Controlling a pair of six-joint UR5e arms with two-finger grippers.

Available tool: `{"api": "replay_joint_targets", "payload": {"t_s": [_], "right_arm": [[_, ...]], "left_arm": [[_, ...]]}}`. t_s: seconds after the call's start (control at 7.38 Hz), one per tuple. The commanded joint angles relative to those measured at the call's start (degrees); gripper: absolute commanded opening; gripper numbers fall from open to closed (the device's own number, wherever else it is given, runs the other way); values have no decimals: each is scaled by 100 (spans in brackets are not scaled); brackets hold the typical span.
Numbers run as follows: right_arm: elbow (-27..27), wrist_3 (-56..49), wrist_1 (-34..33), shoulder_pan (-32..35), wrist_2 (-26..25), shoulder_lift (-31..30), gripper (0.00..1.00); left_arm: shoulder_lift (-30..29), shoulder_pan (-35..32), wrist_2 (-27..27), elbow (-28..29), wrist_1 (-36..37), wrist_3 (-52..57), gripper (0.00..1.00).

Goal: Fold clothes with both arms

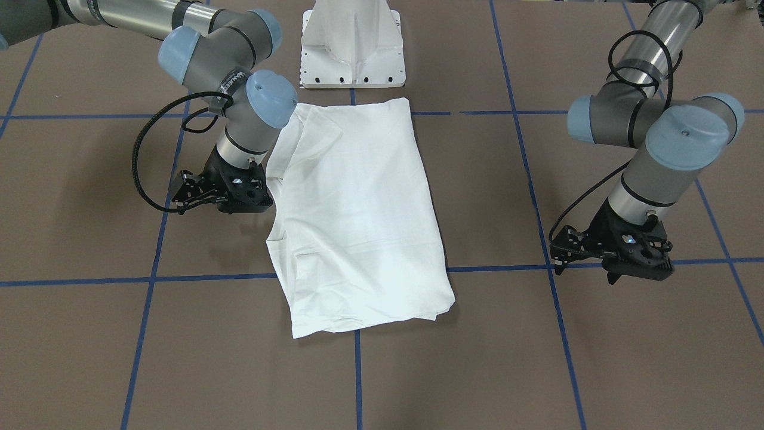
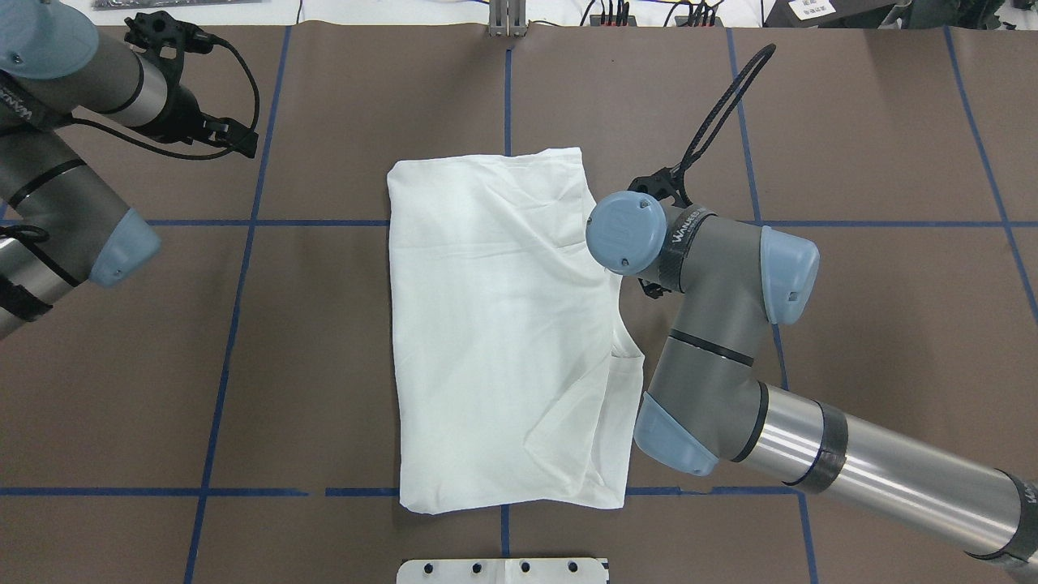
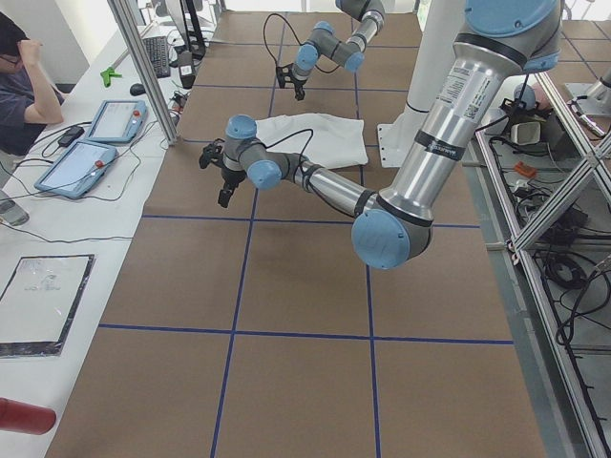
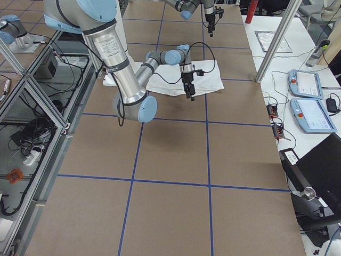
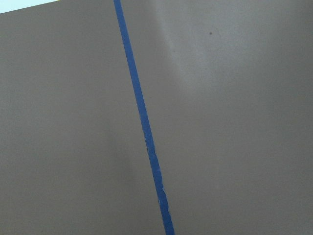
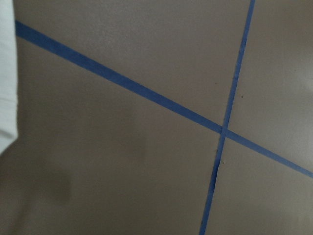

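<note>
Blue tape point(image 1: 357, 382) crosses the brown table point(image 1: 89, 358) — white pedestal base point(image 1: 352, 65).

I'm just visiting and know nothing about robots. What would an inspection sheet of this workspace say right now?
Surface: brown table gridded with blue tape lines.
Job's things: white T-shirt, partly folded into a long rectangle, lying flat.
Clutter: white pedestal base beyond the shirt's end.
Grippers: right gripper beside the shirt's edge; left gripper apart over bare table; both open.
Cables: black braided cable loops off each wrist, off the shirt.
Surroundings: side bench with tablets; a seated person.
</note>
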Motion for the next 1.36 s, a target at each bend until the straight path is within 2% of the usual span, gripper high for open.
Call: {"api": "replay_joint_targets", "payload": {"t_s": [0.0,0.27,0.68,0.95,1.22], "right_arm": [[275,898,31,-175,509,320,100],[258,2207,31,-780,495,577,100],[232,3932,5,-1318,451,543,100],[100,4453,5,-1390,390,578,100],[-83,4859,5,-1381,84,656,100]], "left_arm": [[0,1,-7,2,0,0,100],[0,1,2,19,-9,0,100],[0,1,-7,2,-9,0,100],[0,1,2,-7,0,0,100],[44,1,2,-25,-9,0,100]]}}
